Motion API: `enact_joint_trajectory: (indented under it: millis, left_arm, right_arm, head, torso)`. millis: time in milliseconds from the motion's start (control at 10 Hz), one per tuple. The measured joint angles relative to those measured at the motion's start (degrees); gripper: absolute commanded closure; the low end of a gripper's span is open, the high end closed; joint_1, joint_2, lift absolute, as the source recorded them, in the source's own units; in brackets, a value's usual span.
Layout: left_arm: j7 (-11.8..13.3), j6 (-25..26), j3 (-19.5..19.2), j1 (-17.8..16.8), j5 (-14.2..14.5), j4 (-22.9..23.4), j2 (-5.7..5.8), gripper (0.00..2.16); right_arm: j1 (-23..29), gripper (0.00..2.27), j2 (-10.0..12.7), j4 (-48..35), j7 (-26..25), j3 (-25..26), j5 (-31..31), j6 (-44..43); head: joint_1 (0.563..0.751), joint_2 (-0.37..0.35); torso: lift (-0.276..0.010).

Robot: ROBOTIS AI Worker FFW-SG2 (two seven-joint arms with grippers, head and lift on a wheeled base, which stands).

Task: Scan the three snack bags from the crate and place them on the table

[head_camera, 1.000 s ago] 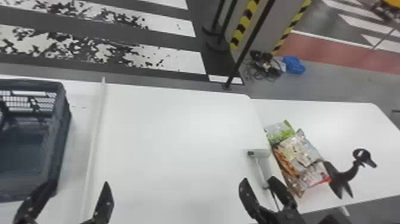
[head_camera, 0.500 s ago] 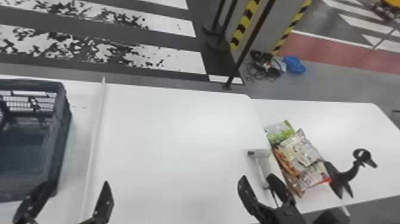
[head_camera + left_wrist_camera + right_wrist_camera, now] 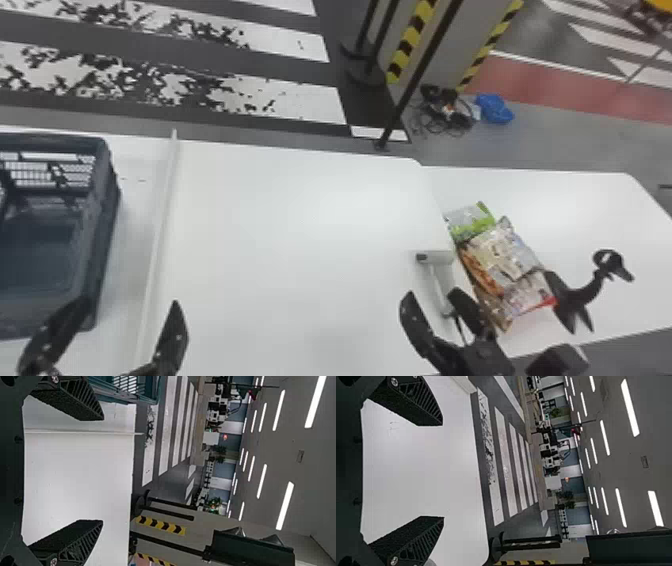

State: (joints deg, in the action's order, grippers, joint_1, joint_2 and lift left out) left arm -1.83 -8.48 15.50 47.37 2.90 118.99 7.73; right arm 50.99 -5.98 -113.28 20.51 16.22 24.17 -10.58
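In the head view my left gripper [image 3: 117, 330] is open at the bottom left, beside the near right corner of the dark crate [image 3: 102, 240]. The part of the crate's inside that shows holds no bag. My right gripper [image 3: 440, 305] stands open at the lower right, near the white scanner [image 3: 436, 257]. Several snack bags [image 3: 505, 250] lie overlapping on the right-hand table, a green one [image 3: 470, 222] at their far end. Both the left gripper [image 3: 89, 470] and the right gripper [image 3: 431, 471] have widely spaced fingers in their wrist views, with nothing between them.
A raised white strip [image 3: 160, 235] crosses the white table [image 3: 295, 225] right of the crate. A black curved stand [image 3: 580, 295] is right of the bags. Beyond the table stand a black pole [image 3: 417, 75] and a striped pillar.
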Motion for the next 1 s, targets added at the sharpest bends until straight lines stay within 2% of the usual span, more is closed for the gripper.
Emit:
enact_joint_trajectory:
  millis: [1000]
  left_arm:
    - [-0.39,-0.70,0.41,-0.29,-0.97,-0.40,-0.26,0.07]
  right_arm:
    - [-0.10,0.08,0.33,-0.15,0.06,0.13,0.44,-0.18]
  head:
    - [0.695,-0.350]
  torso:
    - [-0.037]
